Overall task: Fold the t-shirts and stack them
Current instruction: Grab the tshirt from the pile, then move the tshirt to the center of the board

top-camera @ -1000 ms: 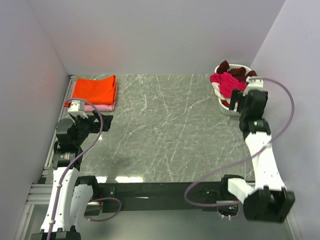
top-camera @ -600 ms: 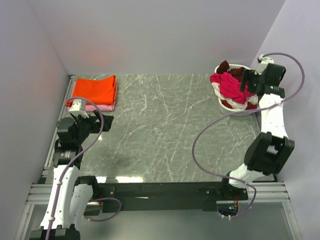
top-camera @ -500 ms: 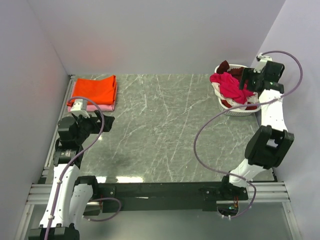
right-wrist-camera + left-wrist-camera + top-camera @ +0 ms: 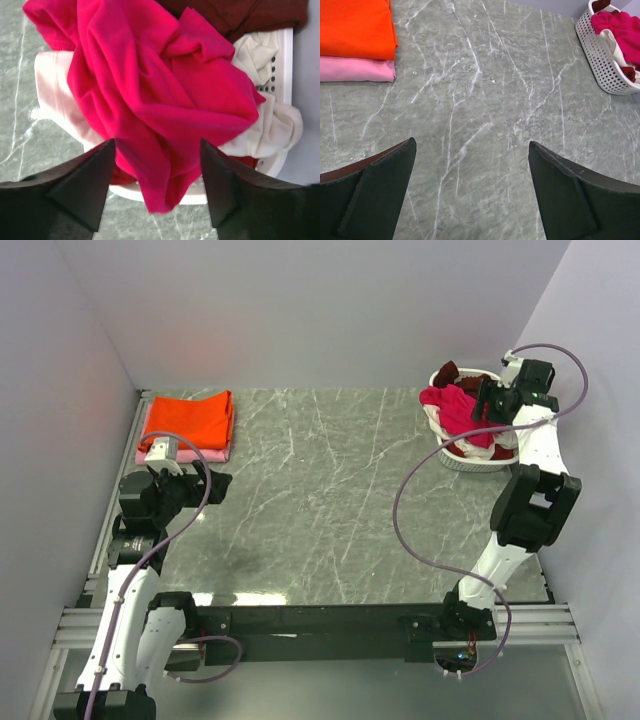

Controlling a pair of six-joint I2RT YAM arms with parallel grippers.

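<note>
A folded orange t-shirt [image 4: 190,418] lies on a folded pale pink t-shirt [image 4: 205,454] at the table's far left; both show in the left wrist view, orange [image 4: 355,27] over pink [image 4: 355,70]. A crumpled crimson-pink t-shirt [image 4: 155,95] tops the white laundry basket [image 4: 462,458], with dark maroon [image 4: 240,15], white [image 4: 260,125] and pale pink [image 4: 55,95] cloth around it. My right gripper [image 4: 157,150] is open just above the crimson-pink shirt, whose fold hangs over the basket rim between the fingers. My left gripper [image 4: 470,150] is open and empty above bare table.
The basket [image 4: 607,62] stands at the far right corner beside the right wall. The marble tabletop [image 4: 330,500] lies between the stack and the basket. Walls close in the back and both sides.
My right arm has swung from beside the basket to reach over it from the far right, its open gripper now above the crimson-pink shirt. The left arm shifted only slightly.
</note>
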